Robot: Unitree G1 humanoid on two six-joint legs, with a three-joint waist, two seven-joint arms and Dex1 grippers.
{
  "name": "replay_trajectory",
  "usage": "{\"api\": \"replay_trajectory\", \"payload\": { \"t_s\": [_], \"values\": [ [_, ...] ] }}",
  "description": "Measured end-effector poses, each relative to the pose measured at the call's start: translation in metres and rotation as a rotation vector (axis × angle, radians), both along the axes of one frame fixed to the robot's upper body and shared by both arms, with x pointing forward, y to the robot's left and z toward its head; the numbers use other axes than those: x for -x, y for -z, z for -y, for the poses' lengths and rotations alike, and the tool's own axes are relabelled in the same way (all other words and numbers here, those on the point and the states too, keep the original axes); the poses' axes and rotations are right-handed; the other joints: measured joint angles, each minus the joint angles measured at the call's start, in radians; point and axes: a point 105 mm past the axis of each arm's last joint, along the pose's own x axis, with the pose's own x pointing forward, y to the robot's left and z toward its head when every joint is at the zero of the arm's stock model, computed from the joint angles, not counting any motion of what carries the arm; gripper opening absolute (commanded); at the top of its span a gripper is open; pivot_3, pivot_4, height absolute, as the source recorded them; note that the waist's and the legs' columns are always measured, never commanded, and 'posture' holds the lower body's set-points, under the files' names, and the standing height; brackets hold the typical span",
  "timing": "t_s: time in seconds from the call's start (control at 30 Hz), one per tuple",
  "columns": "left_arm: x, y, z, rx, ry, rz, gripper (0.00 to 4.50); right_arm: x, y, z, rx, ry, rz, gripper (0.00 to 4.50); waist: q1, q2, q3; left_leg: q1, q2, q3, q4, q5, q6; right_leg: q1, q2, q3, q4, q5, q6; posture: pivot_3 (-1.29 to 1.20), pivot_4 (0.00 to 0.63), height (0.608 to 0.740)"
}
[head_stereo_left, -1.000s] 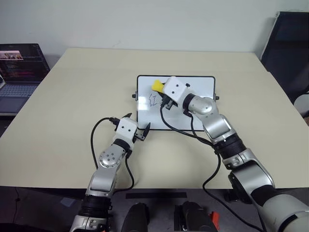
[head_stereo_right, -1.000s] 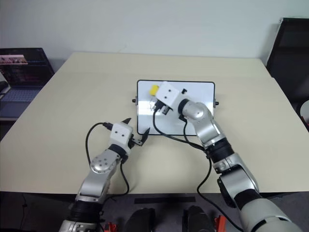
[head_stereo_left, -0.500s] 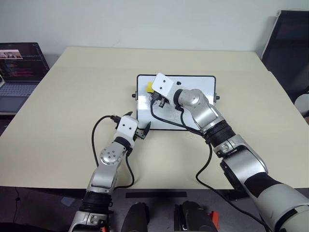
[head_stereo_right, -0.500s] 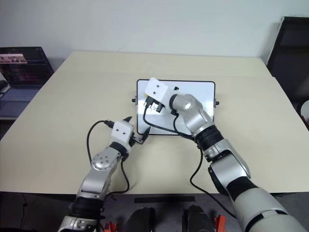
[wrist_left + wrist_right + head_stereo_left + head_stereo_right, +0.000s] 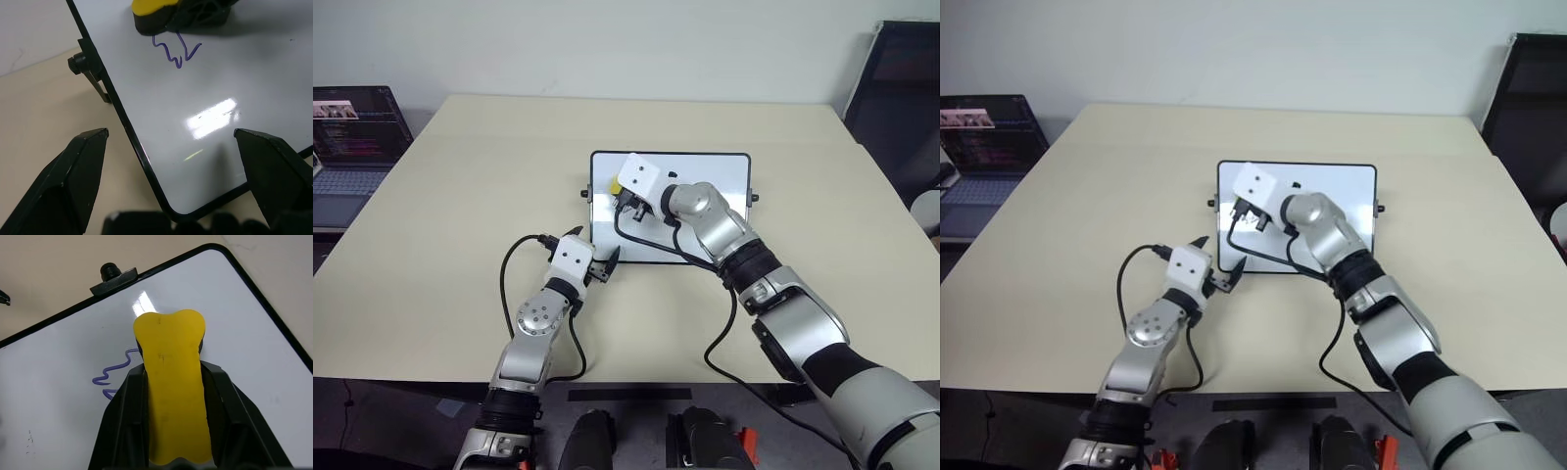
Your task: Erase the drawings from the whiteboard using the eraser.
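Yellow eraser [image 5: 172, 387] pinched in the right gripper [image 5: 171, 382], felt down on the whiteboard [image 5: 205, 88] beside the drawings [image 5: 177, 51]; left gripper [image 5: 171, 147] straddles the corner, jaws spread, probably steadying it.

A glossy white rectangular whiteboard [image 5: 705, 211] with a thin black frame lies flat on the table. A yellow waisted eraser [image 5: 173, 382] with a black underside presses on its surface, touching a thin purple-blue zigzag scribble [image 5: 177, 51].
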Motion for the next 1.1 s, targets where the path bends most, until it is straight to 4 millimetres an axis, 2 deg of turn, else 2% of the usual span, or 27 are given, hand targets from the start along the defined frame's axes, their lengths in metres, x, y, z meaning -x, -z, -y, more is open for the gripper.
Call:
{"api": "replay_trajectory", "payload": {
  "t_s": [0.13,0.43,0.6,0.73,0.93,1.1],
  "values": [
    [0.0,0.0,0.002,0.001,0.005,0.001,4.5,0.003,0.005,0.0,0.014,-0.014,-0.014,1.12,0.0,0.0,0.0,0.0,0.0,0.0,0.0,0.0,0.0,0.0,0.0,0.0,0.0,0.0,0.0,0.0,0.15,0.74],
    [0.003,0.004,0.001,0.0,0.001,-0.012,4.5,0.032,0.047,0.0,0.071,-0.092,-0.086,1.12,0.0,0.0,-0.001,0.001,0.0,-0.001,0.003,0.0,0.0,0.002,0.0,-0.001,0.001,0.0,0.0,0.0,0.15,0.74],
    [0.004,0.004,0.001,0.0,-0.001,-0.013,4.5,0.044,0.061,0.003,0.089,-0.104,-0.119,1.12,0.002,0.0,-0.002,0.002,0.0,-0.001,0.003,0.001,0.001,0.003,0.001,0.0,0.001,0.0,0.0,0.0,0.15,0.74],
    [0.004,0.004,0.001,0.0,0.001,-0.015,4.5,0.04,0.058,0.003,0.092,-0.097,-0.112,1.12,0.001,0.0,-0.002,0.003,0.0,-0.001,0.003,0.001,0.001,0.003,0.001,0.0,0.001,0.0,0.0,0.0,0.15,0.74],
    [0.004,0.003,0.004,-0.003,0.013,-0.011,4.5,0.006,0.018,0.013,0.073,0.012,0.001,1.12,0.002,0.0,-0.002,0.003,0.0,0.0,0.003,0.003,0.001,0.003,0.001,0.0,0.001,0.001,-0.001,0.0,0.15,0.74],
    [0.003,0.0,0.007,-0.002,0.018,-0.003,4.5,-0.005,0.004,0.015,0.066,0.028,0.04,1.12,0.001,0.0,-0.002,0.003,0.0,0.0,0.001,0.003,0.001,0.002,0.001,0.0,0.001,0.001,-0.001,0.0,0.15,0.74]
  ]
}}
